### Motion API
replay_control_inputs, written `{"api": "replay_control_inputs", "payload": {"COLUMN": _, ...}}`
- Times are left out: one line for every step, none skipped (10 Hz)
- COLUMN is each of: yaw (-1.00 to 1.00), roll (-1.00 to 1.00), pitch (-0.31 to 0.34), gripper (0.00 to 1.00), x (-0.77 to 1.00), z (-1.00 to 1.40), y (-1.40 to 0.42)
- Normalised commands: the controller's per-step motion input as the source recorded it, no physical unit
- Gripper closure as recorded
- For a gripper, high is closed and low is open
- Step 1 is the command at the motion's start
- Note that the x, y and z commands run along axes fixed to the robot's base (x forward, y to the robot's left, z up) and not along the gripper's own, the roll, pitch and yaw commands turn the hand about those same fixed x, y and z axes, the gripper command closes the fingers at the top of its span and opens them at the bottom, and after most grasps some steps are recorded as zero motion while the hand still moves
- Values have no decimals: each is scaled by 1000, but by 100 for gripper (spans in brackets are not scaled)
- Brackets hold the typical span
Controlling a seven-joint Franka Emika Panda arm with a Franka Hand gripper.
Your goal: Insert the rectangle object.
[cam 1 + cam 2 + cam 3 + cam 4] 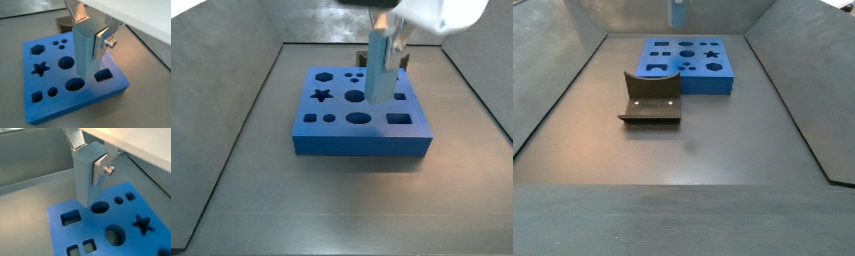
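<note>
Here the rectangle object [87, 55] is held clamped in the gripper [93, 35], its long axis upright, its lower end hanging just above the blue block [358, 135] on the counter; the rectangular hole [103, 76] lies just beside that end.

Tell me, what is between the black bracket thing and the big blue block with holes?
Nothing: in a side view the dark L-shaped fixture stands right against the big dark blue block. The tool holds the pale sky-blue bar above the block.
</note>
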Motion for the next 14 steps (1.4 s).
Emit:
{"api": "replay_control_inputs", "payload": {"yaw": -700, "roll": 71, "pitch": -23, "gripper": 100, "x": 414, "z": -494, "y": -94}}
{"api": "replay_control_inputs", "payload": {"yaw": -529, "roll": 87, "pitch": -19, "gripper": 100, "x": 589, "z": -526, "y": -123}}
{"api": "replay_control_inputs", "payload": {"yaw": -451, "roll": 100, "pitch": -13, "gripper": 100, "x": 657, "z": -546, "y": -131}}
{"api": "replay_control_inputs", "payload": {"yaw": -426, "roll": 147, "pitch": -13, "gripper": 100, "x": 706, "z": -409, "y": -49}}
{"api": "replay_control_inputs", "payload": {"yaw": -603, "roll": 107, "pitch": -7, "gripper": 100, "x": 506, "z": -214, "y": 0}}
{"api": "replay_control_inputs", "payload": {"yaw": -777, "roll": 90, "pitch": -23, "gripper": 100, "x": 326, "z": -57, "y": 77}}
{"api": "replay_control_inputs", "payload": {"yaw": -737, "roll": 74, "pitch": 0, "gripper": 100, "x": 343, "z": 0, "y": 131}}
{"api": "replay_control_inputs", "payload": {"yaw": -446, "roll": 53, "pitch": 49, "gripper": 100, "x": 409, "z": -89, "y": 123}}
{"api": "replay_control_inputs", "payload": {"yaw": -51, "roll": 0, "pitch": 0, "gripper": 100, "x": 0, "z": -309, "y": 71}}
{"api": "replay_control_inputs", "payload": {"yaw": 0, "roll": 63, "pitch": 0, "gripper": 100, "x": -166, "z": -400, "y": 117}}
{"api": "replay_control_inputs", "payload": {"yaw": -157, "roll": 37, "pitch": 0, "gripper": 100, "x": -429, "z": -320, "y": 177}}
{"api": "replay_control_inputs", "payload": {"yaw": -237, "roll": 23, "pitch": 0, "gripper": 100, "x": -434, "z": -314, "y": 80}}
{"api": "replay_control_inputs", "payload": {"yaw": -249, "roll": 0, "pitch": 9, "gripper": 100, "x": -363, "z": -297, "y": 0}}
{"api": "replay_control_inputs", "payload": {"yaw": -397, "roll": -21, "pitch": 90, "gripper": 100, "x": 0, "z": -331, "y": -151}}
